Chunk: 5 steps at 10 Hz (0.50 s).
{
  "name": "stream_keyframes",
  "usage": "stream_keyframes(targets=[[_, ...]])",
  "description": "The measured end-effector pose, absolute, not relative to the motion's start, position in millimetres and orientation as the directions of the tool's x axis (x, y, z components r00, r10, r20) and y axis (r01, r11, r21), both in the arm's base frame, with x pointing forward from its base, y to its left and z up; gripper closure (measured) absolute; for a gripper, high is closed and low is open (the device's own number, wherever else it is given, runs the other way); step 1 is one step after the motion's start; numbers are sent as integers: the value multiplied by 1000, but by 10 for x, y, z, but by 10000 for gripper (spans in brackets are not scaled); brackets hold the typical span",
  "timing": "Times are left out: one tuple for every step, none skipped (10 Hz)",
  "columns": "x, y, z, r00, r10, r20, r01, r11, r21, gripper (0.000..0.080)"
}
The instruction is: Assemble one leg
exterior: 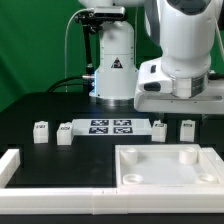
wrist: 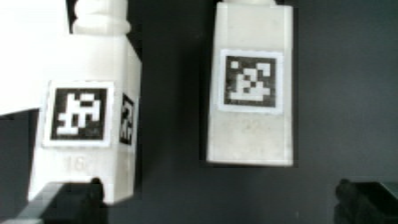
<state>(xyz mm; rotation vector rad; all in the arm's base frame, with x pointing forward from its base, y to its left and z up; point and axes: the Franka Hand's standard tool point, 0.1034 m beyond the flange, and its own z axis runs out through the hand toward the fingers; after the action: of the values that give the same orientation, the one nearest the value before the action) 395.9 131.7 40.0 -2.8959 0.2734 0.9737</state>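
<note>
Several small white legs with marker tags stand on the black table. In the exterior view two are at the left (exterior: pixel 40 131) (exterior: pixel 65 132) and two at the right (exterior: pixel 160 128) (exterior: pixel 187 128). The arm's white hand (exterior: pixel 175 88) hangs just above the right pair. In the wrist view two legs show close up: one (wrist: pixel 249 90) lies nearer the middle of the jaw span and the other (wrist: pixel 89 115) is in line with one fingertip (wrist: pixel 71 203). My gripper (wrist: pixel 221 205) is open and empty. No finger touches a leg.
The marker board (exterior: pixel 110 127) lies between the two pairs of legs. A large white square panel with round corner sockets (exterior: pixel 165 170) lies at the front right. A white L-shaped rail (exterior: pixel 12 165) runs along the front left.
</note>
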Motion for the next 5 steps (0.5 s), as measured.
stream_keyframes(targets=[[3929,1329,379,747,-139,-650,-191,-982,-9,150],[3828,1347,377,686,-131,-716,-188,-982,-1,150],[3785,1371,338,660,-126,-740,-184,-983,3,150],[3762,1413,321,674,-123,-728,-179,-984,1,150],[3701,1456,317,671,-114,-733,-168,-986,0,150]])
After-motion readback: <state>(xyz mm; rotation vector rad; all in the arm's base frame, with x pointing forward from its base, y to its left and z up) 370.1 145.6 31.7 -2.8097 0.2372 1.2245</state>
